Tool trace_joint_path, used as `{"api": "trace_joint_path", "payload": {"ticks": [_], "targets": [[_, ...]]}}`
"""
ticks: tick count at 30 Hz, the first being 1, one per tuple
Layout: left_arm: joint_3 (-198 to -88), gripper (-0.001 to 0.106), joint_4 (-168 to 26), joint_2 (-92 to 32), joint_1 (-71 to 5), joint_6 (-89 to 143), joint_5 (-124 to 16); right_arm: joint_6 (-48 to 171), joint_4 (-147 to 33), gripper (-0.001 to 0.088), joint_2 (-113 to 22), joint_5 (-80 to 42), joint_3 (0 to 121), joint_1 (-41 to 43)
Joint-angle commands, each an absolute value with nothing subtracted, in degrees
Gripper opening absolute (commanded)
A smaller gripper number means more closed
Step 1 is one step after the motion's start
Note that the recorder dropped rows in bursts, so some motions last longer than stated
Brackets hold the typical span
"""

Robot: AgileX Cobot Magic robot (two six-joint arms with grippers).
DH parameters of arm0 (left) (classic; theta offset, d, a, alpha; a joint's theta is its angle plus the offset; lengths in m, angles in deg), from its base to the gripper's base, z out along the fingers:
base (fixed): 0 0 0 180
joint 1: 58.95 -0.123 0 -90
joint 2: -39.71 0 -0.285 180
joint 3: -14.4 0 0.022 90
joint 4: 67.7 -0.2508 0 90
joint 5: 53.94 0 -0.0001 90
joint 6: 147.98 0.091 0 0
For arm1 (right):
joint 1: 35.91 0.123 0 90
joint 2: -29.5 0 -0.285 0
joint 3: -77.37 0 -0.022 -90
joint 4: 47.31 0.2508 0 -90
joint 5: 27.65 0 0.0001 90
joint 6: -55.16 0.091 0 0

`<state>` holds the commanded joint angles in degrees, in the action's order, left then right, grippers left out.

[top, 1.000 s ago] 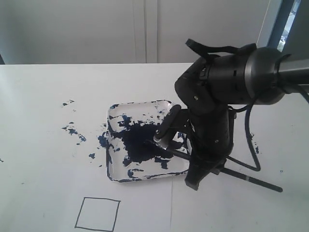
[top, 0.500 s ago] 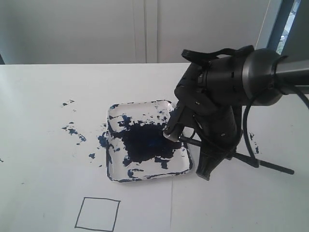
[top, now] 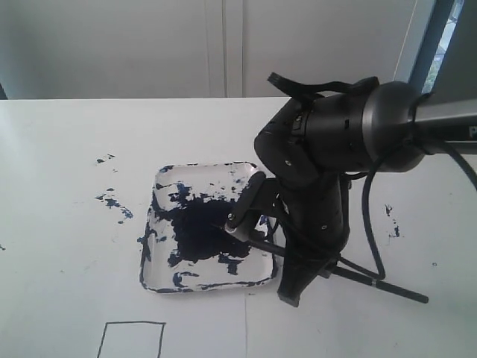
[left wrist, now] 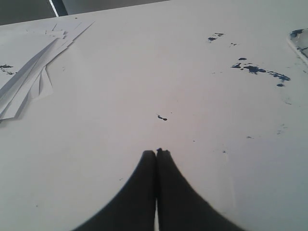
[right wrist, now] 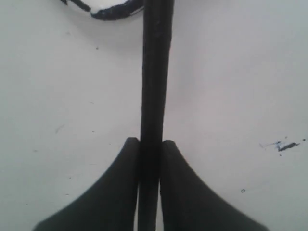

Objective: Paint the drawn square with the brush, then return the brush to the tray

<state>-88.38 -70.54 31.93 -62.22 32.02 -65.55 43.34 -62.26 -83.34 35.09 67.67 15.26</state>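
The clear tray [top: 165, 179], smeared with a dark blue-black blot, lies mid-table; a stretch of its rim [right wrist: 115, 10] shows in the right wrist view. My right gripper [top: 297, 280] stands at the tray's right edge, shut on the thin black brush [top: 387, 288]. The brush's tip lies in the blot and its handle sticks out to the right. In the right wrist view the brush [right wrist: 154, 72] runs straight out between the fingers of the right gripper [right wrist: 150, 142]. The drawn square [top: 130, 341] is blank at the bottom edge, partly cut off. My left gripper [left wrist: 156, 153] is shut and empty over white table.
Paint splatters [top: 112, 200] mark the table left of the tray, and a few flecks [top: 391, 224] lie to the right. Loose paper sheets [left wrist: 29, 62] are fanned out far from the left gripper. A tray corner [left wrist: 301, 38] shows at that view's edge.
The right arm swung right, then back left, bringing the brush tip into the blot again. The tray and the drawn square have both slid left and nearer the camera.
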Motion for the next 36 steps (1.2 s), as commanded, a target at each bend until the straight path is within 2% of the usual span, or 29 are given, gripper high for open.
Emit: {"api": "trace_joint_path", "payload": {"ticks": [10,27,36], "targets": [[-88.4,0.0,-70.5,31.9,-62.2,32.0,-65.6,43.2,-63.5,0.0,-83.8,34.5,67.7,16.0],[-88.4,0.0,-70.5,31.9,-62.2,32.0,-65.6,59.4,-80.2,0.0,-88.1,33.6,67.7,16.0],[-88.4,0.0,-70.5,31.9,-62.2,32.0,-65.6,57.8,-73.9,0.0,-79.4,33.0,67.7,17.1]]}}
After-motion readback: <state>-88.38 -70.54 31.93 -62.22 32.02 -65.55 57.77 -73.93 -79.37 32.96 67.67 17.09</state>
